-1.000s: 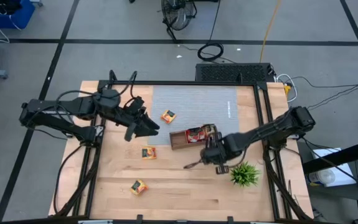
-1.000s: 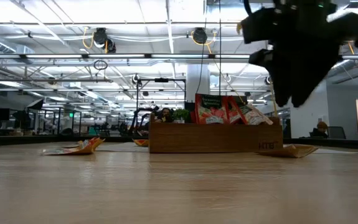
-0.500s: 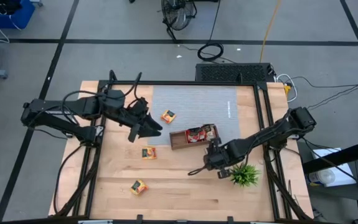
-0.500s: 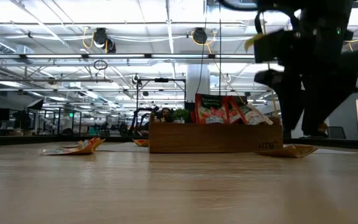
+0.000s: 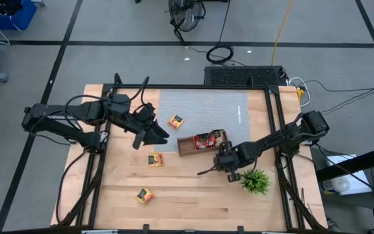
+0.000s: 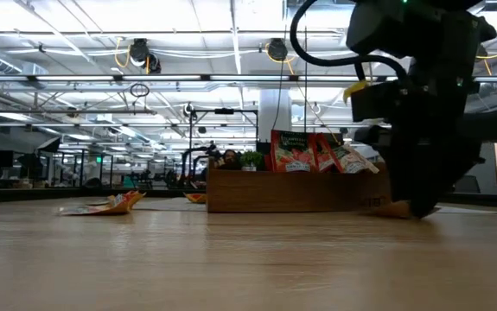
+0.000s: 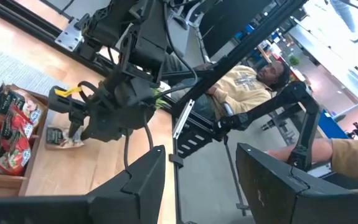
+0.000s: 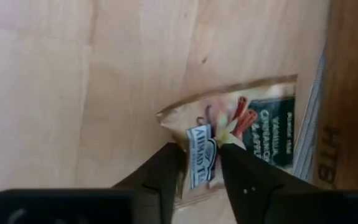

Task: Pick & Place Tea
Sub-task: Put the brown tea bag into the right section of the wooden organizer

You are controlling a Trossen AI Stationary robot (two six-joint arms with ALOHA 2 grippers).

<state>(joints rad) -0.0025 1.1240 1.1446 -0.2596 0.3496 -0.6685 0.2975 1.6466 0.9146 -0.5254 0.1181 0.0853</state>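
Note:
A pale tea sachet with a green label point(image 8: 253, 130) lies flat on the table beside the near long side of the brown wooden tray point(image 5: 187, 147). My right gripper point(image 8: 200, 165) stands over it, pointing steeply down, open by a narrow gap, its tips at table height point(image 6: 423, 207). Red sachets point(image 5: 205, 139) stand upright in the tray. Loose sachets lie flat on the table point(image 5: 175, 121), point(image 5: 155, 159), point(image 5: 145, 195). My left gripper point(image 5: 155, 135) hangs open above the table left of the tray, with nothing between its fingers point(image 7: 197, 180). My right gripper comes at the pale sachet from above. Its two fingertips point(image 8: 166, 165) are set down on the sachet's end away from the tray, with the white label strip point(image 8: 198, 149) between them. The sachet lies flat on the table beside the tray.
A spiky green plant point(image 5: 257, 182) stands close to my right gripper, toward the table's near right corner. A grey mat point(image 5: 200, 107) covers the far middle of the table. Dark frame rails point(image 5: 279, 130) run along both sides. Bare wood lies in the near middle.
My right gripper has come down from well above the table until its fingertips reach the pale sachet beside the tray's near long side. The sachet has stayed where it was.

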